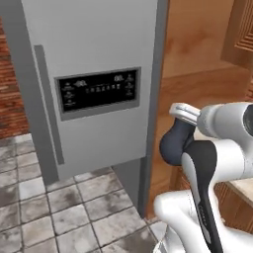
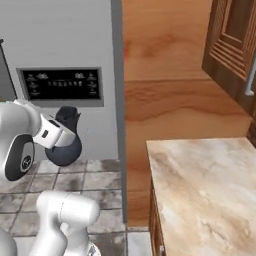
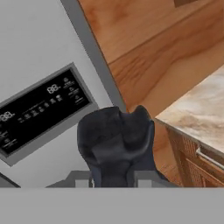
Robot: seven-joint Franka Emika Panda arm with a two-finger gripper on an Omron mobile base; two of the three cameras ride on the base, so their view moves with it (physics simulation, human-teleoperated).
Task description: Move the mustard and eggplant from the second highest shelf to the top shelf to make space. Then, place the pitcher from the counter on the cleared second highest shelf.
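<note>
In the left base view, at the picture's right half, the dark navy jug-shaped pitcher (image 1: 174,146) with a round belly hangs in the air beside the robot's white forearm, carried by the gripper (image 1: 184,118), whose pale jaws are clenched on the pitcher's neck or rim. The grey fridge door (image 1: 94,84), flat metal with a black display panel (image 1: 97,90), stands from ten to eleven o'clock of the pitcher. The door's outer face is toward the camera, so the shelves lie hidden behind it. A tall brown wooden panel (image 1: 197,54) rises at twelve o'clock.

In the right base view, the pitcher (image 2: 64,145) sits at the left, belly down and rim up, so its long axis is roughly upright. The gripper (image 2: 59,131) grasps it from the nine o'clock side. The beige marbled stone worktop (image 2: 200,190) lies well apart at four o'clock, bare where it shows, so the pitcher is already off it. The fridge door with its display panel (image 2: 61,84) stands directly behind the pitcher, at twelve o'clock.

In the hand view, the pitcher (image 3: 117,140) rises straight ahead of the gripper (image 3: 113,178), held between the finger tips. The display panel (image 3: 41,109) lies at ten o'clock, the worktop (image 3: 199,113) at three o'clock.

The coming move likely turns on the second highest shelf, which cannot be seen here. It probably lies past the door at nine to ten o'clock, so the base or arm must swing that way.
</note>
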